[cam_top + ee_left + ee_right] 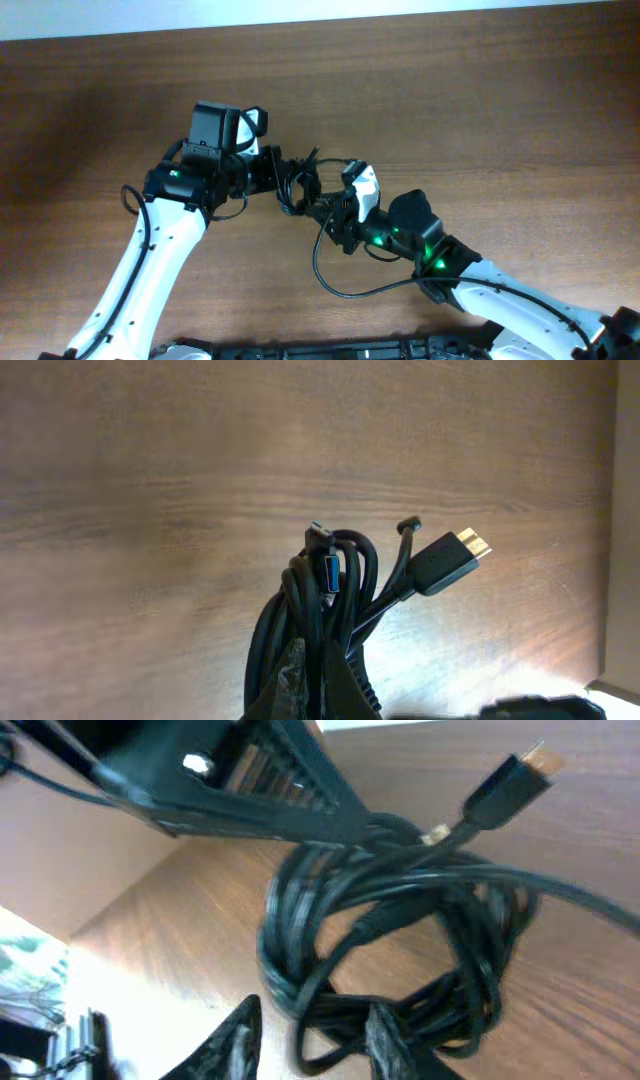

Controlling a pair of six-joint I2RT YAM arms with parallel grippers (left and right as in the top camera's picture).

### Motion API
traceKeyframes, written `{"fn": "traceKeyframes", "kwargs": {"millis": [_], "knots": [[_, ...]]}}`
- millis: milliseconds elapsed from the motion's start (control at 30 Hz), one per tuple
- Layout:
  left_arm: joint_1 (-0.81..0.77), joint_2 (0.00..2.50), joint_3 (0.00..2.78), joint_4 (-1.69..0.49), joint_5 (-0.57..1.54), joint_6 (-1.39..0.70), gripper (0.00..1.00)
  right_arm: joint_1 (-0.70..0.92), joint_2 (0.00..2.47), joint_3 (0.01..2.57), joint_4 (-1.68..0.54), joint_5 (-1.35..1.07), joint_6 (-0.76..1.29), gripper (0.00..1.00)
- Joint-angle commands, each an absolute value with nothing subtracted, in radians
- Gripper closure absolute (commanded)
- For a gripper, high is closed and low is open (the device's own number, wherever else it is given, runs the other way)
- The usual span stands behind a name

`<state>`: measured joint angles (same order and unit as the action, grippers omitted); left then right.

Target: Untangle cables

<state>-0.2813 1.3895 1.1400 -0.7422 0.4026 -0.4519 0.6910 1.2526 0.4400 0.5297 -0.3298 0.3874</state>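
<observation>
my left claw (312,675) clamps the knotted bundle of thin black cables (345,585); my right claw (310,1045) stands half open at its lower loops.

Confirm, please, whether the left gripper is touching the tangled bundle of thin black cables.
Touching. The left wrist view shows the left gripper shut on the cable bundle, pinching its strands.

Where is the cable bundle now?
Overhead, the cable bundle is near the middle of the table, clamped in the left gripper, with the right gripper beside it.
</observation>
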Motion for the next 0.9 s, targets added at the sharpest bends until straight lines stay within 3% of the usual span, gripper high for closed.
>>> {"fn": "traceKeyframes", "kwargs": {"millis": [0, 467, 633, 800, 867], "knots": [[-0.284, 1.375, 1.147, -0.747, 0.403, -0.471, 1.0, 0.696, 1.278, 0.444, 0.537, -0.302, 0.382, 0.95], [-0.288, 1.375, 1.147, -0.696, 0.448, -0.477, 1.0, 0.767, 1.312, 0.444, 0.491, -0.318, 0.377, 0.96], [-0.294, 1.375, 1.147, -0.698, 0.743, -0.126, 1.0, 0.765, 1.312, 0.444, 0.505, -0.146, 0.374, 0.96], [-0.398, 1.375, 1.147, -0.698, 0.745, -0.099, 1.0, 0.764, 1.312, 0.444, 0.554, -0.013, 0.374, 0.96], [-0.383, 1.375, 1.147, -0.698, 0.744, -0.099, 1.0, 0.764, 1.312, 0.444, 0.549, -0.014, 0.374, 0.79]]}}
